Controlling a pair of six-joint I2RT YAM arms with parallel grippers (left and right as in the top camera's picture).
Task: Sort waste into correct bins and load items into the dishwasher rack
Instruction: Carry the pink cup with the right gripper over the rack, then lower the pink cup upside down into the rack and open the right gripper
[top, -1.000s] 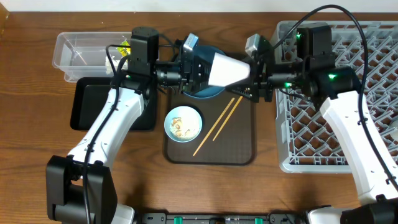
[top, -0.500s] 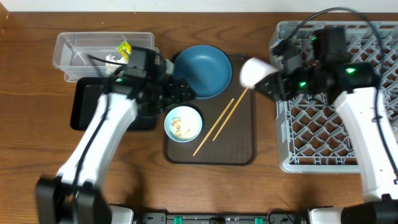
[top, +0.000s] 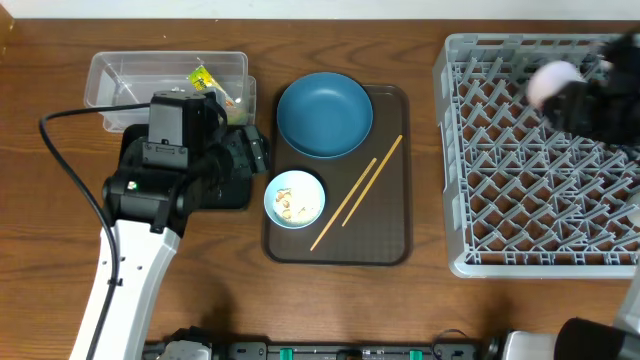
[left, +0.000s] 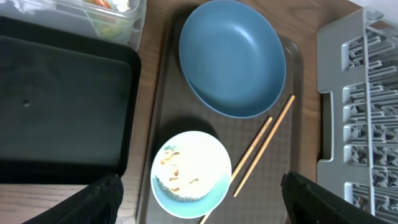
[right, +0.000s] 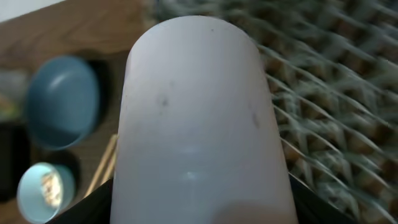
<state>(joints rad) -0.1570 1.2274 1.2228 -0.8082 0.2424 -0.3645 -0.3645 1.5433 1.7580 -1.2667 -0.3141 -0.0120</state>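
we list: cup (right: 199, 118), pale, smooth-walled; we judge it light, rigid, somewhat slippery, best taken across the mid-wall. location: aloft over the rack (top: 520, 200), grasped by the right end effector (right: 199, 202). left end effector (left: 208, 202): released, holding nothing, over the edge of the black tray (left: 62, 112), near the small bowl (top: 295, 198).

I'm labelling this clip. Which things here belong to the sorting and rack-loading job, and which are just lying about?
Job: grey rack, pale cup, blue bowl, small bowl with food bits, chopsticks, clear tub, snack wrapper, black tray.
Lying about: brown serving tray, wooden table.
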